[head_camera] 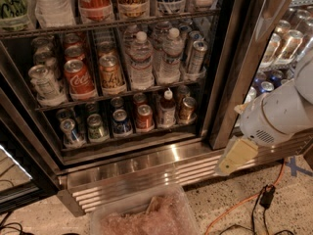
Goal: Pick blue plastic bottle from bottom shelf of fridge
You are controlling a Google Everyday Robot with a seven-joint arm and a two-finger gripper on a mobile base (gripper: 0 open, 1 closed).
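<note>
I am hanging my gripper [236, 156] low at the right, in front of the right end of the fridge's [229, 82] steel grille [146, 176] and just above the speckled floor [230, 214]. Its pale yellow tip is pointing down and to the left, with my white arm [279, 115] rising behind it toward the right edge. I cannot tell whether the gripper is released or clenched. It is sitting right of the dark door post, below the level of the bottom shelf [128, 137] and well apart from everything on it.

The bottle [167, 109] is standing upright on the bottom shelf, toward the right end of the row, its white cap pointing up. A red can [144, 117] is standing just beside it on the left and a bronze can [187, 109] just beside it on the right. Farther left a blue can [121, 122], a green can [96, 127] and one more can [71, 132] are lining the front rail, with other cans showing behind them.

On the rack above, two clear water bottles [141, 60] are standing side by side near the middle, with a red cola can [79, 78] and an orange can [111, 72] to their left.

On the floor in front of the grille a translucent tub [182, 199] is lying with something pinkish in it. An orange cable [244, 205] is running across the floor at the right, under my gripper.
</note>
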